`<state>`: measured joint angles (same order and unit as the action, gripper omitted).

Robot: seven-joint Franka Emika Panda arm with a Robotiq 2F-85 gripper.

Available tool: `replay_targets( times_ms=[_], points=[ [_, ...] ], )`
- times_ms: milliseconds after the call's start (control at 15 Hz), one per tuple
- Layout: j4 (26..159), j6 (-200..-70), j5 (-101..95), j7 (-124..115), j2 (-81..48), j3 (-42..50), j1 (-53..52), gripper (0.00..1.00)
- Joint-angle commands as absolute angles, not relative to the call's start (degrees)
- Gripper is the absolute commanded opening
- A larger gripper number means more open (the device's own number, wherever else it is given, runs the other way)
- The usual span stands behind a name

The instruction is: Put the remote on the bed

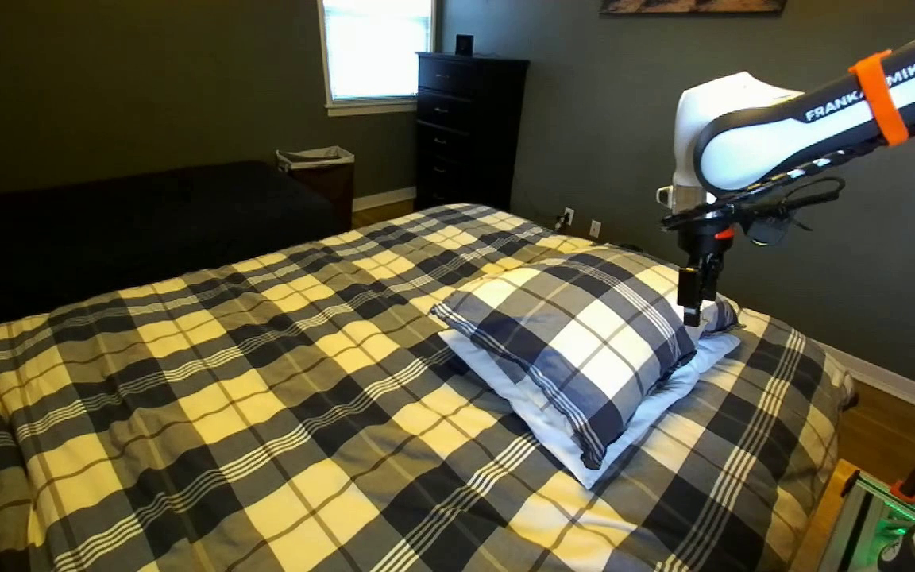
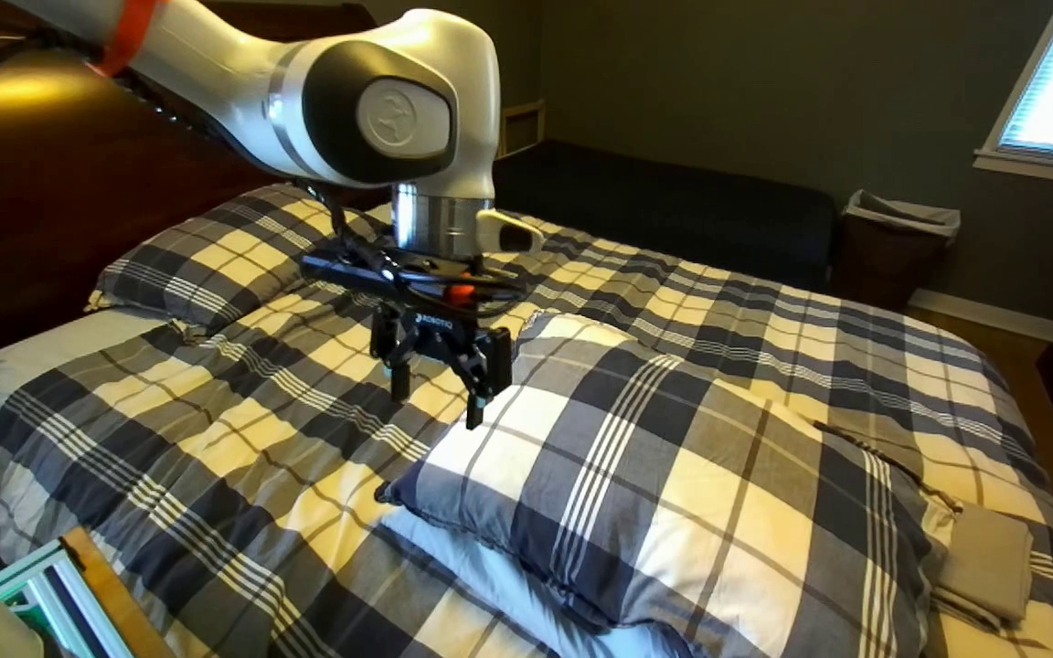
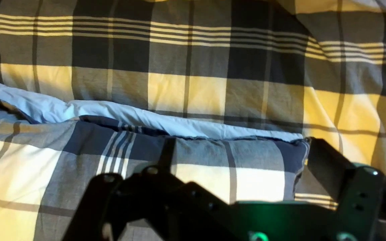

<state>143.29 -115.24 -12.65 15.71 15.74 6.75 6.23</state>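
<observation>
The bed (image 1: pixel 267 429) with its yellow, black and white plaid comforter fills most of both exterior views (image 2: pixel 225 448) and lies beneath my gripper in the wrist view (image 3: pixel 193 67). No remote shows in any view; it is hidden or out of view. My gripper (image 2: pixel 438 404) points down, fingers apart with nothing between them. It hangs above the near corner of a plaid pillow (image 2: pixel 673 493), which lies on the bed. In an exterior view the gripper (image 1: pixel 692 314) is seen edge-on in front of that pillow (image 1: pixel 577 326). In the wrist view the open fingers (image 3: pixel 241 144) straddle the pillow's corner.
A pale blue-white layer (image 1: pixel 664 405) sticks out under the pillow. Another plaid pillow (image 2: pixel 216 251) lies by the wooden headboard (image 2: pixel 106 155). Folded grey cloth (image 2: pixel 988 567) sits past the pillow. A bin (image 1: pixel 322 179) and dark dresser (image 1: pixel 469 131) stand beyond the bed.
</observation>
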Motion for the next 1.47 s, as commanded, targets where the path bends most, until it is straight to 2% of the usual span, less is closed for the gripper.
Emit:
replay_targets(
  times_ms=[0, 267, 867, 1400],
  points=[
    [145.7, -119.9, -17.5, 23.2, 13.2, 9.5, 7.4, 1.0],
    [149.1, -130.7, -20.0, 25.8, 11.0, 13.2, 10.3, 1.0],
    [147.4, -140.9, -16.9, 30.4, -1.9, 21.6, 18.3, 1.0],
    [146.7, -156.1, -10.7, 31.0, -14.0, 20.1, 23.0, 1.0]
  ],
)
